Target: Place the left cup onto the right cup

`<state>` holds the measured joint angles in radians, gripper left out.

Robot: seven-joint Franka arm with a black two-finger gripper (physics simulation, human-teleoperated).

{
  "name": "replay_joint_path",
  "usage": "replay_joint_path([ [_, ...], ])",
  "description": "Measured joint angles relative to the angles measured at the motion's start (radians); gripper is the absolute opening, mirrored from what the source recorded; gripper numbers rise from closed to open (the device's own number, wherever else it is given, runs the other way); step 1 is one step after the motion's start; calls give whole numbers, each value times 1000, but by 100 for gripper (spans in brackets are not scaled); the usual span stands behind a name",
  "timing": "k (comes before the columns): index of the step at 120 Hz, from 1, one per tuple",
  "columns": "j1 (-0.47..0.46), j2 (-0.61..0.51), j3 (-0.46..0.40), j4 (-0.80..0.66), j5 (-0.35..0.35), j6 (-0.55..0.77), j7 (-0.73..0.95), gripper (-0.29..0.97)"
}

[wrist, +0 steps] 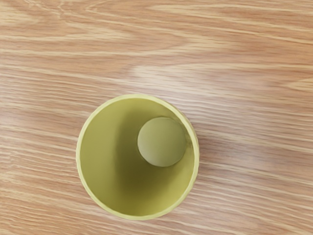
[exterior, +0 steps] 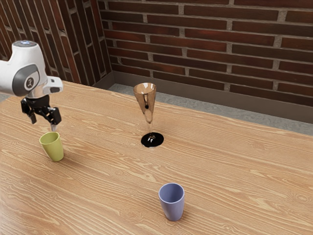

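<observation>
green cup (exterior: 52, 146) | likely light, stiff, slick, thin-walled | pinch 1 rim wall | gripper (exterior: 45, 122) open, empty, just above | target: blue cup (exterior: 171, 200)

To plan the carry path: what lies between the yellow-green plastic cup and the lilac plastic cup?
Nothing: in the exterior view, bare wooden table separates the yellow-green plastic cup from the lilac plastic cup.

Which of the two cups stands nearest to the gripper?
The green cup, upright just below the gripper. The purple cup stands far off, toward the exterior view's right.
</observation>
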<state>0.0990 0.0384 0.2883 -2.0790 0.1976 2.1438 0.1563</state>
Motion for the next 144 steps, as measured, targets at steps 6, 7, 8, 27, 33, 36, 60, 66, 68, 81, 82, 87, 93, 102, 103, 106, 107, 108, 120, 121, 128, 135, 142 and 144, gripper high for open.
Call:
replay_joint_path([
  [6,1,13,4,0,0,17,8,68],
  [7,0,15,5,0,0,20,9,68],
  [8,-1,17,6,0,-1,23,11,68],
  [27,-52,65,19,0,-7,73,34,68],
  [33,-55,75,20,0,-11,85,40,68],
  [36,-55,78,20,0,-12,91,42,68],
  [60,-51,96,20,-10,-27,122,61,68],
  [66,-51,91,20,-34,-31,133,65,68],
  [68,-51,86,20,-43,-32,136,66,68],
  [81,-51,70,21,-74,-35,156,73,68],
  [82,-51,69,21,-75,-36,157,73,68],
  [87,-50,69,21,-77,-36,163,76,68],
  [93,-50,71,22,-78,-37,171,78,68],
  [102,-47,84,22,-77,-37,183,82,68],
  [103,-46,86,22,-77,-37,185,82,68],
  [106,-45,92,22,-76,-38,190,83,68],
  [107,-44,94,22,-76,-38,192,83,68],
  [108,-43,97,22,-75,-38,193,84,68],
  [120,-34,120,27,-73,-38,215,88,68],
  [121,-34,122,27,-73,-38,217,88,68],
  [128,-31,133,27,-72,-39,228,90,68],
  [135,-28,145,28,-72,-41,240,92,68],
  [142,-27,157,28,-72,-44,250,93,67],
  [144,-27,160,28,-72,-45,253,94,67],
])
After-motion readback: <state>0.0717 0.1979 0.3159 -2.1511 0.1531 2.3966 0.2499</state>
